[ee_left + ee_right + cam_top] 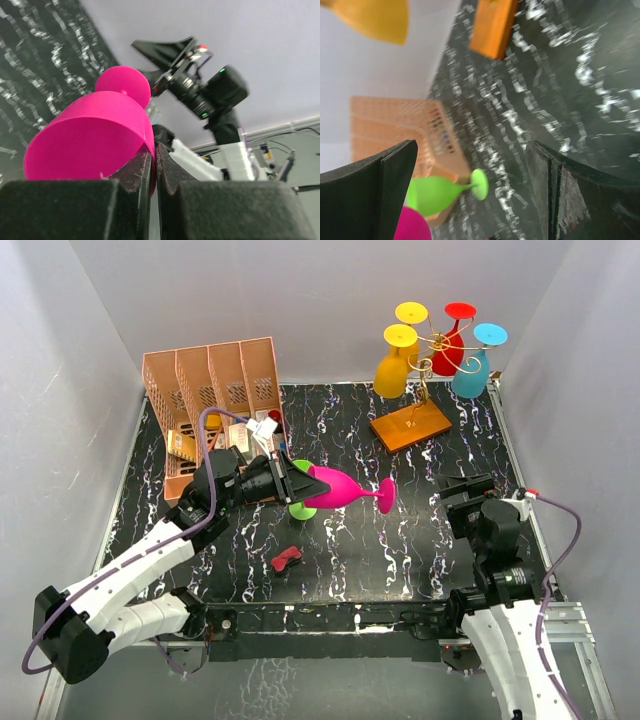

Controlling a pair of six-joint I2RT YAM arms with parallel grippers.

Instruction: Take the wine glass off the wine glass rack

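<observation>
- Wine glass [342, 490], the magenta one, is already off the wine glass rack [412, 424]: it hangs on its side above the middle of the tabletop [400, 540], bowl toward the left arm, foot pointing right.
- The left fingers [292, 480] are closed on the bowl's rim. The left wrist view shows the thin wall pinched between the two pads [140, 172], one inside the bowl and one outside, with almost no gap.
- Stem and foot stick out well past the fingers, so the weight sits far from the pinch point.
- Judged from this, the lifting-off step looks done and the setting-down is in hand.
- The next move calls for a slow descent to a bare patch of tabletop, kept away from the green glass [300, 508] standing just beside the bowl and the small red item [286, 560] nearer the arms.
- A rim grip on smooth plastic could slip or swing if the wrist turns fast.
- The right fingers [465, 495] are spread wide and hold nothing, well apart from the glass, on the right side.
- Four other coloured glasses hang on the rack at the far right, and the pink file organiser [210, 390] stands at the far left.
</observation>
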